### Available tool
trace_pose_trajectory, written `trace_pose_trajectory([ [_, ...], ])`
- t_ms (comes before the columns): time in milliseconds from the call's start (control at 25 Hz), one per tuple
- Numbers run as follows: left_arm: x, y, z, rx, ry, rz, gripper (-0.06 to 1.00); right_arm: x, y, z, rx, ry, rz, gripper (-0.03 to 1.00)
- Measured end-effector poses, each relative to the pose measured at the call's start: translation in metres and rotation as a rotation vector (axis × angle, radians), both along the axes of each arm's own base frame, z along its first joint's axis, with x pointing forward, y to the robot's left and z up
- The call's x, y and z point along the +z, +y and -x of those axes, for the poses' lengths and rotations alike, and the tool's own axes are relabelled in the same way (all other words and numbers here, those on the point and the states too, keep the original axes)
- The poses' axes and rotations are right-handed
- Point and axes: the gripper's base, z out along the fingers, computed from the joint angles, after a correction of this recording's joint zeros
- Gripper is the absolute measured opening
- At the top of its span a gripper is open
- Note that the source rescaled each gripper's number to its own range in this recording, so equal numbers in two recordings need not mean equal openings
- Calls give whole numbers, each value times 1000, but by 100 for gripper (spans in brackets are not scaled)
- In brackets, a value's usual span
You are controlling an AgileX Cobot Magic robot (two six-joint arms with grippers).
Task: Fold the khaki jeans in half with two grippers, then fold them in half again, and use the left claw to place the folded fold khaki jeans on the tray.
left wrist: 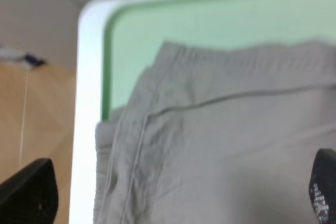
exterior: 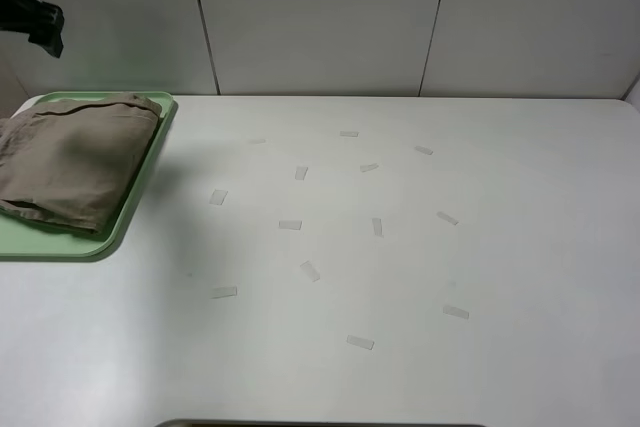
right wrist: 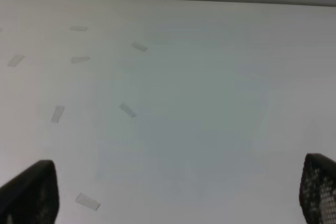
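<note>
From the high camera: folded khaki jeans (exterior: 70, 162) lie on the tray (exterior: 140, 197) at the table's (exterior: 400, 267) left edge; left wrist: left claw (left wrist: 178, 203) spread wide above jeans; right wrist: right claw (right wrist: 178, 198) wide over bare table

khaki jeans (left wrist: 220, 145) folded on tray (left wrist: 210, 19) | left pincer (left wrist: 178, 192) spread wide above, empty

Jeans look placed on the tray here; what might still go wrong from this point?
1. The folded khaki jeans cover most of the tray, and in the left wrist view one side lies over the rim toward the table edge; they might slide or unfold.
2. The left gripper is open just above the cloth; moving off low might snag a fold.
3. The right gripper is open over bare table, so little risk there.
</note>
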Motion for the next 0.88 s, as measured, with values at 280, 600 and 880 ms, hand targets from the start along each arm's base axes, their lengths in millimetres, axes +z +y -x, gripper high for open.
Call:
trace_pose_trajectory([
  [280, 54, -11, 58, -33, -170, 39, 100, 0, 0, 0, 0, 0, 0, 100],
  [600, 80, -22, 158, -62, -351, 27, 100, 0, 0, 0, 0, 0, 0, 100],
  [880, 65, -37, 242, -72, -489, 127, 100, 0, 0, 0, 0, 0, 0, 100],
])
